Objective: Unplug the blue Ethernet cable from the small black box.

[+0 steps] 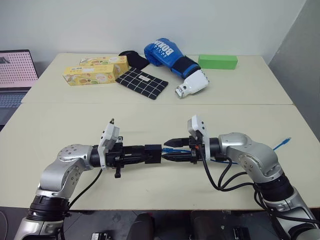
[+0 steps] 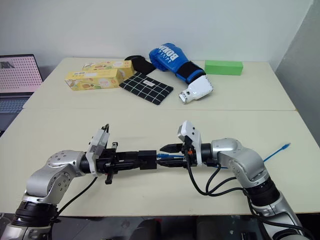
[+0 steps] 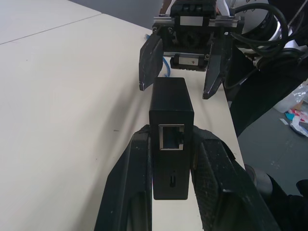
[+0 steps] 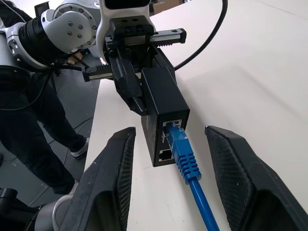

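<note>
My left gripper is clamped tight on the small black box, holding it just above the near table, while my right gripper faces it with its fingers spread apart, gripping nothing. From the head cameras I see the blue Ethernet cable run from the box between the right fingers and trail off to the right, its free plug lying near the table's right edge. Far back sit two yellow cartons, a checked pouch, a blue boxing glove and a green block. In the left wrist view the box sits between my fingers, an empty port facing the camera. In the right wrist view the blue plug is still seated in the box's port, my fingers flanking it without touching.
</note>
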`<action>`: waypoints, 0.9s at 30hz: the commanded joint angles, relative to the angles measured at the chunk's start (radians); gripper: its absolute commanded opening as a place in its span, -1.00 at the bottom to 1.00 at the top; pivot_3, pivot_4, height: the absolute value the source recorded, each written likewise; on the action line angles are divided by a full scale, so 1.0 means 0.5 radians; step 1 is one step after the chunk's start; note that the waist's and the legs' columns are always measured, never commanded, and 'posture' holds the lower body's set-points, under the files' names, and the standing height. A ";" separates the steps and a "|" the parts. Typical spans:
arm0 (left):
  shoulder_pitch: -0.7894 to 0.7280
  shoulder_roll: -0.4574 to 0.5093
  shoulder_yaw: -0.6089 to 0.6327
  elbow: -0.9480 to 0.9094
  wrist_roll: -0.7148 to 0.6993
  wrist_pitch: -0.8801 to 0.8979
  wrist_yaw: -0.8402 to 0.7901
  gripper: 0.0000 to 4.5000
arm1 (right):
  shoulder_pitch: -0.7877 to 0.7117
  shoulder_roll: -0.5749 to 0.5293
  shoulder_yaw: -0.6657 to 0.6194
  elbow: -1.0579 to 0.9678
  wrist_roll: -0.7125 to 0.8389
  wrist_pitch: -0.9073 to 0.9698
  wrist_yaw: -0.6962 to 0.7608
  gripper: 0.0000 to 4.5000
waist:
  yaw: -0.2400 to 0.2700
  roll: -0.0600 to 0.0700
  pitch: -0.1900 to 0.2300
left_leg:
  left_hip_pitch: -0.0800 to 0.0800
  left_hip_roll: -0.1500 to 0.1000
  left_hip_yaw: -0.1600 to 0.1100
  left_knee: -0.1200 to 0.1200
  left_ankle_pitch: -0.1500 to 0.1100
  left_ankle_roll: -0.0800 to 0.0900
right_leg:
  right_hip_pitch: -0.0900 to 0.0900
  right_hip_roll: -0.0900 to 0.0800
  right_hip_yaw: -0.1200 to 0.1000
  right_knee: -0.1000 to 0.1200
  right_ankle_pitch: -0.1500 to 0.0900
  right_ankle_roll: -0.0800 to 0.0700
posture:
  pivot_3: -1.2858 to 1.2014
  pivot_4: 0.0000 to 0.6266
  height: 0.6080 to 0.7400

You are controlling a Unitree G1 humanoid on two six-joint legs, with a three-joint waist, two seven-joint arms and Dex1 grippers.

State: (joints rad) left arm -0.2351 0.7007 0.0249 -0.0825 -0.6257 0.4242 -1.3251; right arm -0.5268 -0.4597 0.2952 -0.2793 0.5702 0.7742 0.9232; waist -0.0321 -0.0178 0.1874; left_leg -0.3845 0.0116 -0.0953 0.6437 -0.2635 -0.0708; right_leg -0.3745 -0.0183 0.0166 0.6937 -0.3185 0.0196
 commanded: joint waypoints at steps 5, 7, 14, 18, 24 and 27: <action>-0.020 -0.010 0.019 -0.030 -0.010 -0.031 -0.016 -0.65 | -0.017 0.000 0.014 -0.035 -0.013 -0.018 0.033 0.08 | 0.000 0.000 0.000 | 0.000 0.000 0.000 0.000 0.000 0.000 | 0.000 0.000 0.000 0.000 0.000 0.000 | 0.03 -0.52 1.00; -0.016 -0.011 0.019 -0.034 -0.010 -0.032 -0.016 -0.65 | -0.017 -0.001 0.017 -0.036 -0.015 -0.017 0.037 0.08 | 0.000 0.000 0.000 | 0.000 0.000 0.000 0.000 0.000 0.000 | 0.000 0.000 0.000 0.000 0.000 0.000 | 0.03 -0.52 1.00; -0.002 -0.015 0.006 -0.055 0.000 -0.039 -0.018 -0.65 | -0.012 0.007 0.023 -0.033 -0.031 -0.014 0.049 -0.45 | 0.000 0.000 0.000 | 0.000 0.000 0.000 0.000 0.000 0.000 | 0.000 0.000 0.000 0.000 0.000 0.000 | 0.03 -0.52 1.00; 0.005 -0.011 -0.001 -0.059 0.014 -0.047 -0.029 -0.65 | -0.014 -0.007 0.015 -0.027 -0.013 0.002 0.086 -0.84 | 0.000 0.000 0.000 | 0.000 0.000 0.000 0.000 0.000 0.000 | 0.000 0.000 0.000 0.000 0.000 0.000 | 0.03 -0.52 1.00; 0.015 -0.004 -0.013 -0.075 0.025 -0.048 -0.064 -0.66 | -0.021 -0.041 0.018 -0.032 0.001 0.030 0.159 -0.96 | 0.000 0.000 0.000 | 0.000 0.000 0.000 0.000 0.000 0.000 | 0.000 0.000 0.000 0.000 0.000 0.000 | 0.03 -0.52 1.00; 0.019 -0.002 -0.022 -0.084 0.020 -0.049 -0.086 -0.66 | -0.033 -0.050 0.021 -0.023 0.008 0.055 0.191 -0.96 | 0.000 0.000 0.000 | 0.000 0.000 0.000 0.000 0.000 0.000 | 0.000 0.000 0.000 0.000 0.000 0.000 | 0.03 -0.52 1.00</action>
State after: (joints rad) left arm -0.2266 0.6948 0.0086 -0.0871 -0.6118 0.4113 -1.3622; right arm -0.5277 -0.4808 0.3054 -0.2706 0.5530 0.7950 1.0003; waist -0.0320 -0.0178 0.1874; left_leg -0.3845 0.0115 -0.0952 0.6436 -0.2635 -0.0708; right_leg -0.3744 -0.0182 0.0165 0.6935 -0.3185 0.0196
